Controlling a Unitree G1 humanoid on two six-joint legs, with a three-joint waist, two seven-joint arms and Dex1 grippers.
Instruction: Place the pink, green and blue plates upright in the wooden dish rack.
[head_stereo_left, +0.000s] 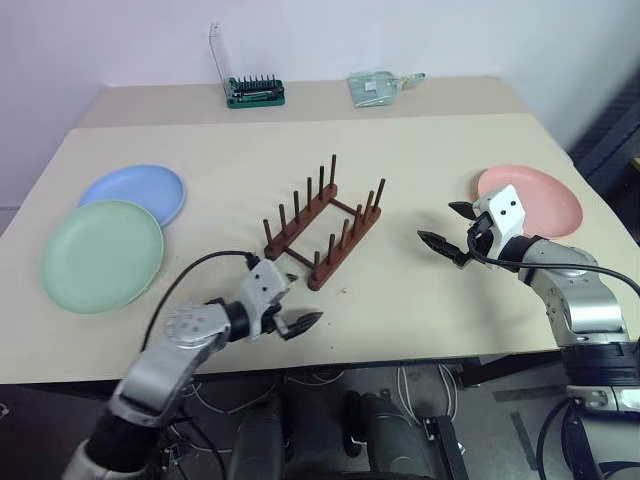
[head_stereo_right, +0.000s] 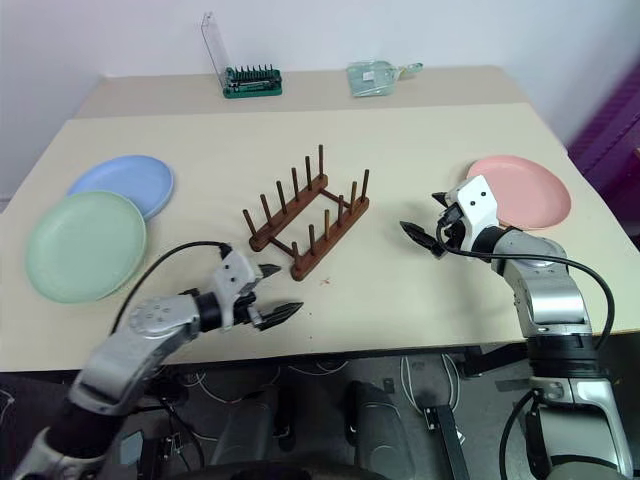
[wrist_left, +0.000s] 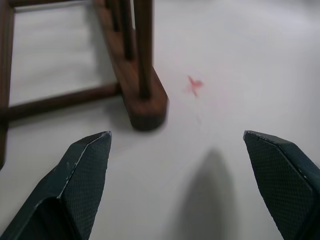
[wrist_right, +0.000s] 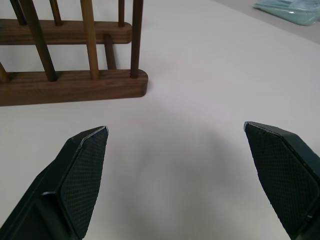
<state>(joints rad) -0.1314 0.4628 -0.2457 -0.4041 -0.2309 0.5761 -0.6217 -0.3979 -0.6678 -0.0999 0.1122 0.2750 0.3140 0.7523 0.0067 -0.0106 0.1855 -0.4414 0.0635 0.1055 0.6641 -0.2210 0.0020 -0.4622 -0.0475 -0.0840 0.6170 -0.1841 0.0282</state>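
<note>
At the far left of the head camera's frame the green plate (head_stereo_left: 102, 255) lies flat on the table (head_stereo_left: 420, 150), and the blue plate (head_stereo_left: 135, 193) sits just above it in the picture, its lower rim tucked under or against the green one; I can't tell which. Both are well apart from the rack.

Lower centre-left, the left gripper (head_stereo_left: 294, 306) hangs just over the table with its two black fingers spread wide and nothing between them. It points rightward toward the near end of the wooden dish rack (head_stereo_left: 325, 228), so the two plates lie behind it, off to the picture's left. In its wrist camera the rack's near rail end sits just ahead of the open fingers, beside a small red cross (wrist_left: 194, 85) marked on the table.

The rack stands empty in the middle of the frame, its long axis running diagonally from lower left to upper right, pegs upright.

Right of centre, the right gripper (head_stereo_left: 452, 229) is also wide open and empty, pointing leftward at the rack. The pink plate (head_stereo_left: 531, 199) lies flat just behind and to the right of it, near the table's right edge, partly hidden by the wrist.

So no plate is racked yet. The pink plate looks the closest pickup: the right arm is much nearer to it than the left arm is to the green or blue, but that gripper faces away and would probably have to turn back toward the plate's rim.
</note>
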